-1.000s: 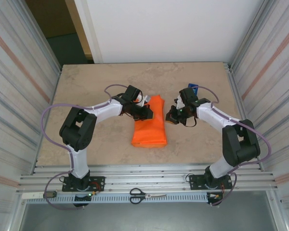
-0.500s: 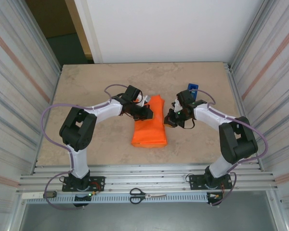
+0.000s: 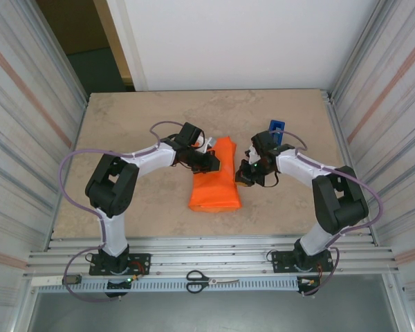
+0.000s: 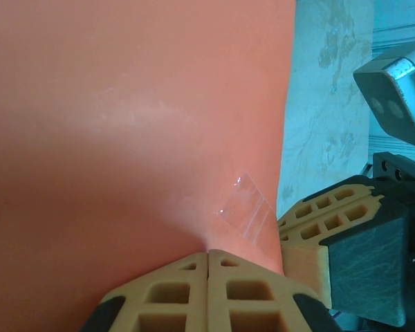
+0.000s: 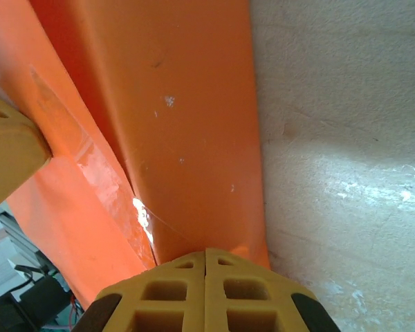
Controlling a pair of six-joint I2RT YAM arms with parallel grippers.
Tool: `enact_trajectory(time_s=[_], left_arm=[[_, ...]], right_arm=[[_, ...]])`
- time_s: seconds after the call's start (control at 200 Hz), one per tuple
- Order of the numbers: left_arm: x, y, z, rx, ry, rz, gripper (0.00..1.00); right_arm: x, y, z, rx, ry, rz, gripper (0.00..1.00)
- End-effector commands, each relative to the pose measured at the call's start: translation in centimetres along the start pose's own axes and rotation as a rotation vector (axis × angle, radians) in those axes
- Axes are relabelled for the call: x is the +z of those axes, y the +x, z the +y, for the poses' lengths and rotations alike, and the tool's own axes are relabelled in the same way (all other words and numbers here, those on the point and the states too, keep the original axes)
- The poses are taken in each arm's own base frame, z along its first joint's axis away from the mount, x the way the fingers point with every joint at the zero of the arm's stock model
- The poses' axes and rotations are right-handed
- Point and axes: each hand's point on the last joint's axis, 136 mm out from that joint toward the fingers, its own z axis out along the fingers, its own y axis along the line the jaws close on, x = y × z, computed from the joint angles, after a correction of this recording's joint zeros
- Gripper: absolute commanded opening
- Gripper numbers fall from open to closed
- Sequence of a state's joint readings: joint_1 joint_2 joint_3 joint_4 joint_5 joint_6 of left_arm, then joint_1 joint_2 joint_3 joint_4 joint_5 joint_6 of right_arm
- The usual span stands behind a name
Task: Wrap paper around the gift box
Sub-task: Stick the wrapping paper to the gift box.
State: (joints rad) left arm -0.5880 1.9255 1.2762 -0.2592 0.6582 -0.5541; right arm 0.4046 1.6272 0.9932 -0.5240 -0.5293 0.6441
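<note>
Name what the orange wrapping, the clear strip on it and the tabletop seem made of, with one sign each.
The paper: thin matt paper, softly creased. Clear strip: glossy plastic tape, it glints. Table: mottled beige, stone or stone-look laminate; cannot tell which.

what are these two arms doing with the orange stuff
Two robot arms are wrapping something in orange paper. The paper is folded into a long bundle on the table, with clear tape already on a fold. The left claw and right claw, both shut, press their tips against it from either side.
</note>
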Motion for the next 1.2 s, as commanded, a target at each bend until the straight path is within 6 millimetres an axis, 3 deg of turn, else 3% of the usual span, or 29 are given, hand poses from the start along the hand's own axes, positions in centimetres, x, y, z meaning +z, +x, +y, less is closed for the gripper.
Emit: enact_trajectory(time_s=[0.0,0.1,0.24,0.461,0.661,0.897,1.102,1.197], left_arm=[[2.8,5.5,8.2,-0.124,-0.239,0.152,0.00],[2.7,5.5,8.1,-0.122,-0.237,0.151,0.00],[2.7,5.4,8.1,-0.122,-0.236,0.152,0.00],[2.8,5.4,8.1,-0.123,-0.234,0.149,0.00],[2.6,5.1,7.8,-0.120,-0.231,0.141,0.00],[2.0,3.4,6.2,-0.091,-0.208,0.120,0.00],[0.5,1.1,3.7,-0.051,-0.173,0.069,0.00],[-0.3,-0.1,2.3,-0.026,-0.155,0.045,0.03]], right_arm=[[-0.8,-0.6,0.5,-0.030,0.024,-0.025,0.00],[-2.3,-1.3,-0.1,-0.022,0.045,-0.058,0.00],[-2.8,-2.1,0.3,-0.021,0.037,-0.076,0.00],[-1.4,-3.3,2.3,-0.026,-0.035,-0.070,0.00],[0.0,-2.5,2.7,-0.024,-0.048,-0.024,0.00],[-4.0,-3.6,1.8,-0.039,-0.029,-0.173,0.04],[-4.0,-3.0,1.0,-0.024,-0.048,-0.176,0.34],[-3.6,-2.7,0.6,-0.015,-0.044,-0.166,0.44]])
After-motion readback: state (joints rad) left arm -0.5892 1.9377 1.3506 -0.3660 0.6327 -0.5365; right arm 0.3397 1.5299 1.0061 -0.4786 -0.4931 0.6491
